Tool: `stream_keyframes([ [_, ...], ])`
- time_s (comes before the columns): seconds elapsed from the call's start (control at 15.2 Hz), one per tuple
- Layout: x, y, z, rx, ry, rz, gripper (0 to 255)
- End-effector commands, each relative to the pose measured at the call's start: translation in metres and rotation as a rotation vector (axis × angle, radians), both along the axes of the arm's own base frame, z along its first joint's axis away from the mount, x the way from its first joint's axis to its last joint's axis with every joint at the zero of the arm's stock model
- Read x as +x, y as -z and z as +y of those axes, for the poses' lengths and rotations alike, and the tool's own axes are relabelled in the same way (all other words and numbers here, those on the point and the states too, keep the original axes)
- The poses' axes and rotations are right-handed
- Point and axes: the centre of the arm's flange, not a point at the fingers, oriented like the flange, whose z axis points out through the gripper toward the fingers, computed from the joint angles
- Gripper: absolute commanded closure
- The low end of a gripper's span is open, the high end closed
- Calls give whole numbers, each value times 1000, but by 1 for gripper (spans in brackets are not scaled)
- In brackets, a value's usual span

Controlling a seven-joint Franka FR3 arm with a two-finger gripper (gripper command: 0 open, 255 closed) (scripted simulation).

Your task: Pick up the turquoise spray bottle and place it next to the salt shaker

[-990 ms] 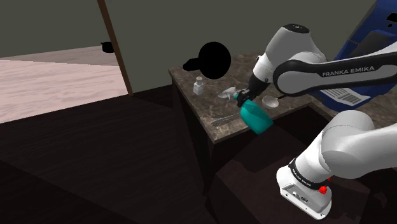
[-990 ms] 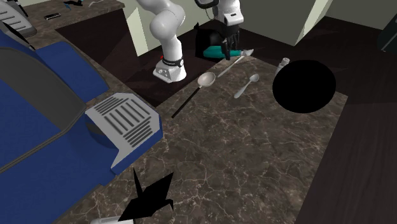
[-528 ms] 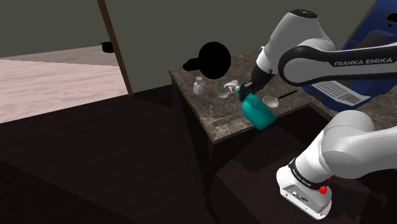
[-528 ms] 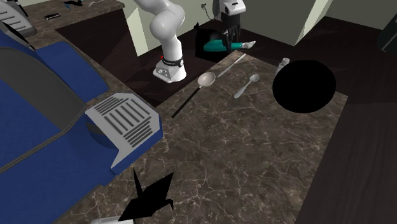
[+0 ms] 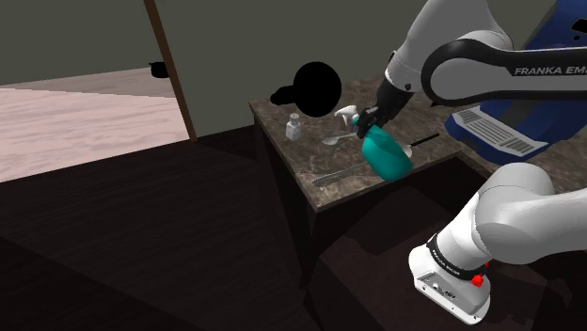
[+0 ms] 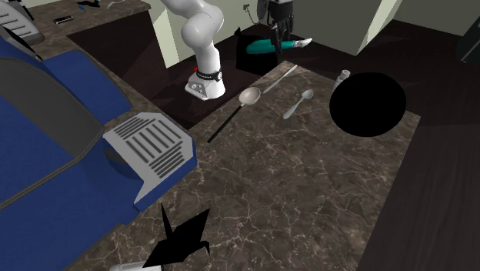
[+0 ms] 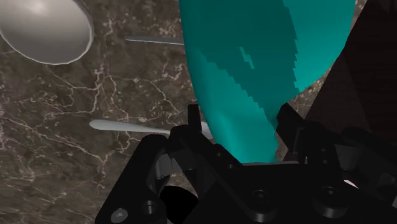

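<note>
My black gripper (image 5: 370,119) is shut on the neck of the turquoise spray bottle (image 5: 387,154), which hangs tilted above the near end of the dark marble counter (image 5: 325,160). Its white nozzle (image 5: 346,115) points toward the small white salt shaker (image 5: 294,127), which stands upright at the counter's left side in the shoulder view. In the second exterior view the spray bottle (image 6: 264,46) lies nearly level under the gripper (image 6: 279,32), and the salt shaker (image 6: 344,75) is off to the right. The wrist view has the bottle's body (image 7: 254,76) clasped by the gripper (image 7: 235,153).
A spoon (image 6: 298,103), a long-handled ladle (image 6: 248,96) and a knife (image 5: 329,177) lie on the counter below the bottle. A black round shape (image 6: 368,104) sits beside the salt shaker. A big blue and grey appliance (image 6: 61,131) occupies the other side.
The arm has lifted the held bottle higher and carried it a little further over the counter; the bottle now sits more upright. The shaker and cutlery have not moved.
</note>
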Motion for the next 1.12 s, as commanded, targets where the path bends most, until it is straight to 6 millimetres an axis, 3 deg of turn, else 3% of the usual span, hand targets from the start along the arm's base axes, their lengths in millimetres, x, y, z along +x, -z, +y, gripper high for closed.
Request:
stream_keyframes([
  [0.0, 0, -11, 0, 0, 0, 0, 255],
  [0.53, -1, -50, 0, 0, 0, 0, 255],
  [0.73, 44, -51, -9, 0, 0, 0, 255],
  [1.06, 44, -24, -9, 0, 0, 0, 255],
])
